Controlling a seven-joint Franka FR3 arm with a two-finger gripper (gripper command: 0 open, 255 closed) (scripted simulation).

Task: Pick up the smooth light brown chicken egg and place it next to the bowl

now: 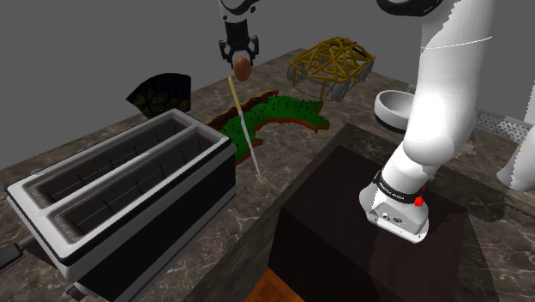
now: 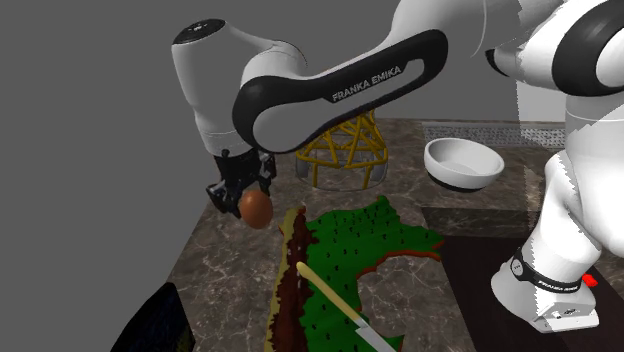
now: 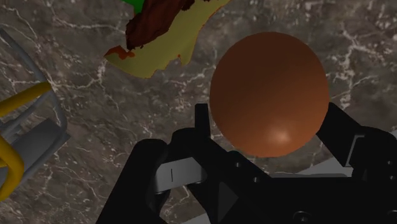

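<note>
A brown egg (image 1: 243,66) (image 2: 256,209) (image 3: 270,95) hangs in the air above a dark marbled desk (image 1: 291,159) (image 2: 225,255) (image 3: 83,178), pinched between the two black fingers of the pincer (image 1: 242,61) (image 2: 250,200) (image 3: 270,137). The fingers grip its sides and the egg bulges out below their tips. Its long axis runs roughly up and down, in line with the fingers; which end is narrower cannot be told.

The egg is near the desk's far edge in the shoulder view, between a dark fan-shaped object (image 1: 161,94) (image 2: 155,320) and a yellow wire basket (image 1: 333,64) (image 2: 345,150). Bare marble lies directly under it, bordered by the tip of a flat green piece with a brown rim (image 1: 274,116) (image 2: 370,245) (image 3: 162,25).

A white bowl (image 1: 393,110) (image 2: 463,163) stands well apart, to the right of the basket, with bare desk between the two. A long pale stick (image 1: 244,129) (image 2: 335,300) lies across the green piece. A large two-slot box (image 1: 120,197) fills the desk's near end.
</note>
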